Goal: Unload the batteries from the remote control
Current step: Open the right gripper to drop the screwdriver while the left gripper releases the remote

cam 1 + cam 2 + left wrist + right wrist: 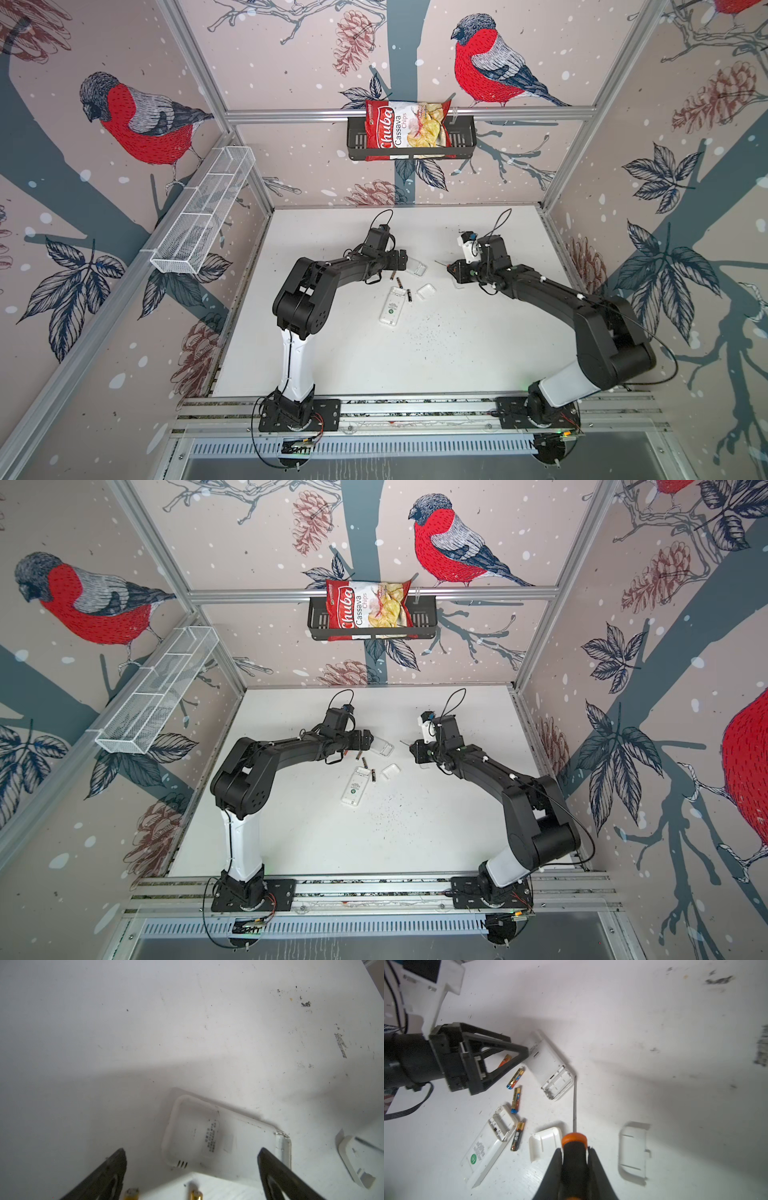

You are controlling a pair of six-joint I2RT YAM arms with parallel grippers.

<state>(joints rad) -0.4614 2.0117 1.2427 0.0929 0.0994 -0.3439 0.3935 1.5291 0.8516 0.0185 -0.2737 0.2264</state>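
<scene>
Four batteries [516,1100] lie loose at the centre of both top views, on the table [332,353] between the upper remote [417,266] and lower remote [392,309]; left gripper [192,1155] hangs over the upper remote, fingers spread wide and grasping nothing; right gripper [574,1152] – clenched on the screwdriver [574,1139] handle.

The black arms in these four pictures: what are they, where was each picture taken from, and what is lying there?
They are two robot arms bolted at the edge of a white table. Two pictures look down from two overhead cameras; the other two come from a camera on each arm's wrist. On the table lie two opened white remotes, two loose covers and small batteries. The left pincer is open and empty; the right pincer is shut on an orange-and-black screwdriver.
</scene>
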